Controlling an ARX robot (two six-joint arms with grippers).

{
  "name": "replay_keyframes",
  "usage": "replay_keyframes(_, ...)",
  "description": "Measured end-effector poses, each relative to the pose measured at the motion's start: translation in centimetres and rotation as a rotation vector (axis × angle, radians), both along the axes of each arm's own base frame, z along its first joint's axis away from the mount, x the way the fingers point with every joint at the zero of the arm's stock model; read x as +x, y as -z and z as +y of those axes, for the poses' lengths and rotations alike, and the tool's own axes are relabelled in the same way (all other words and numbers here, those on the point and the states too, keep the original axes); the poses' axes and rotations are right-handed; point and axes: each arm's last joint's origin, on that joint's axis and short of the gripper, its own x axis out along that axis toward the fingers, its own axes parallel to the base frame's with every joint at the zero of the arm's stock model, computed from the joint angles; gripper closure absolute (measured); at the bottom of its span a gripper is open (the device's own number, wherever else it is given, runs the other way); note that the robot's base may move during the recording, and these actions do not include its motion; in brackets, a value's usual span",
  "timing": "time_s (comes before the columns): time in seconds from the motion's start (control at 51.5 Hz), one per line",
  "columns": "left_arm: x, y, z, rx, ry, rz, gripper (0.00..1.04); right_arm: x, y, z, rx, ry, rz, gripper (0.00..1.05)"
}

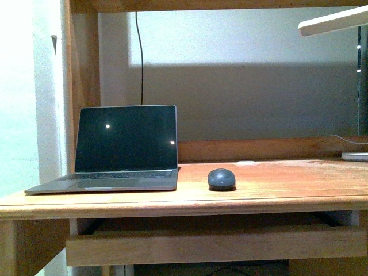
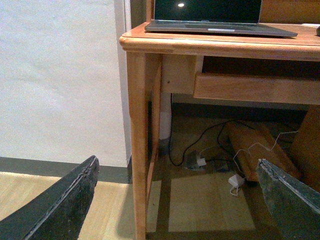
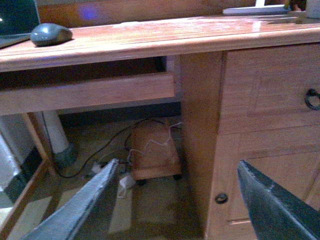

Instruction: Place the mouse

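The small dark grey mouse [image 1: 221, 179] sits on the wooden desk [image 1: 276, 190], just right of the open laptop [image 1: 123, 148]. It also shows in the right wrist view [image 3: 51, 34] on the desk top. Neither arm shows in the front view. My left gripper [image 2: 177, 200] is open and empty, held low in front of the desk's left leg, below the desk top. My right gripper [image 3: 177, 202] is open and empty, held low in front of the desk's right cabinet, below and apart from the mouse.
The laptop [image 2: 215, 20] lies near the desk's left front corner. A drawer front [image 1: 213, 244] hangs under the desk top. A cabinet [image 3: 270, 125] with door knobs fills the right side. Cables and a wooden box [image 3: 152, 150] lie on the floor. A white lamp [image 1: 333, 23] hangs at upper right.
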Motion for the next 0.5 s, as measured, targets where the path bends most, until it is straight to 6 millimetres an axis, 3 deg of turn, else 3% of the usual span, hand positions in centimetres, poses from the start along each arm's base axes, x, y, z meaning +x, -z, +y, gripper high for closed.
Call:
replay_keyframes(0.311, 0.0, 0.0, 0.0, 0.0, 0.0, 0.0, 0.08, -0.1, 0.1, -1.5, -0.062, 0.019, -0.014, 1.02)
replay_keyframes(0.505, 0.0, 0.0, 0.0, 0.0, 0.0, 0.0, 0.08, -0.1, 0.1, -1.5, -0.066, 0.019, -0.014, 1.02)
